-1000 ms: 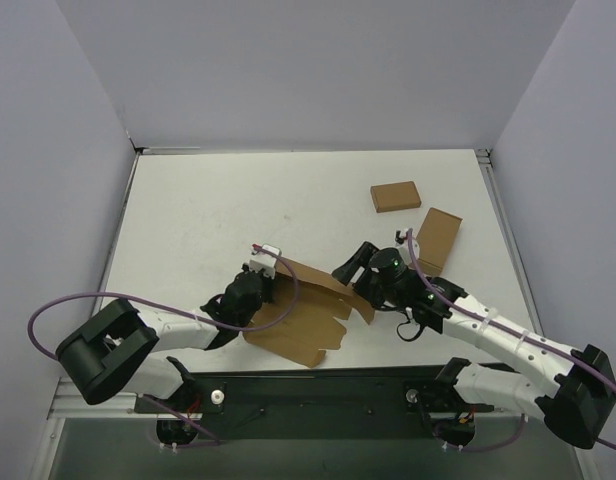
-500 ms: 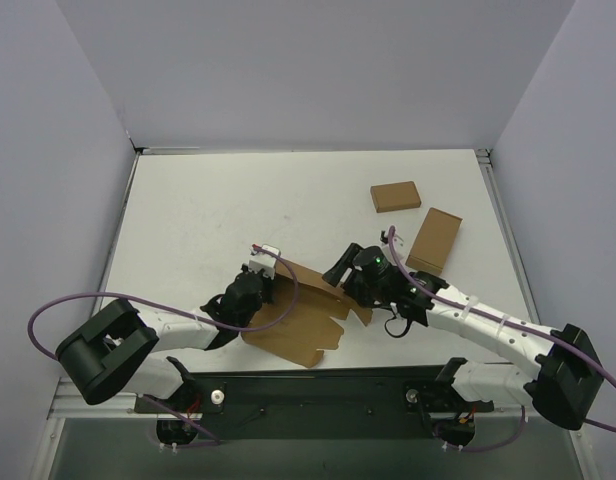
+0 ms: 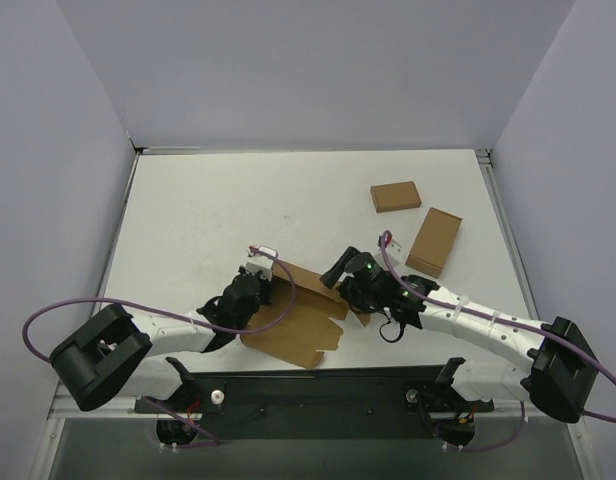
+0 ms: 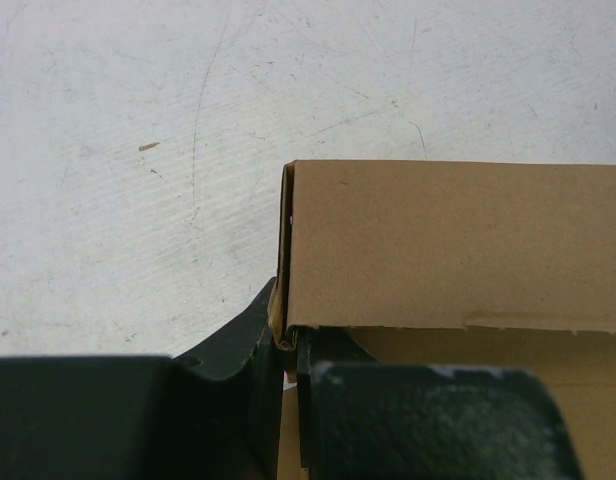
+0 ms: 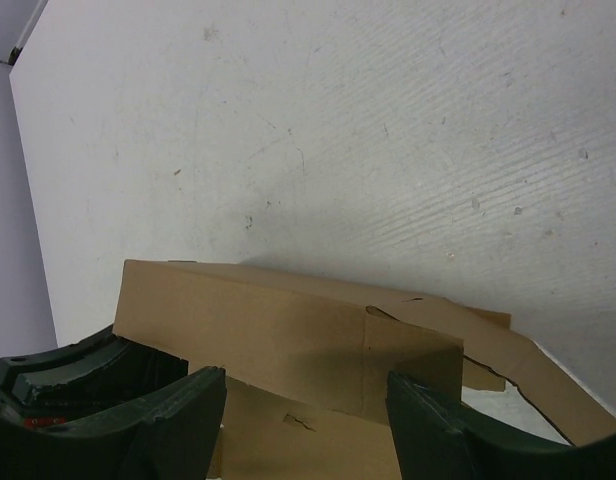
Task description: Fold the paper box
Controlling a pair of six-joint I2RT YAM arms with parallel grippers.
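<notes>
The scuffed white bench (image 3: pixel 208 200) carries the paper box (image 3: pixel 298 330) at the middle of its near edge. Toward the right edge lie a small brown box (image 3: pixel 395 196) and, nearer, a second small box (image 3: pixel 434 241).

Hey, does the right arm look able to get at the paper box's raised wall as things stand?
Probably yes. The open right end effector hangs right at the raised wall of the paper box, with nothing between them. The left end effector pinches the wall's other end, clear of that path.
</notes>
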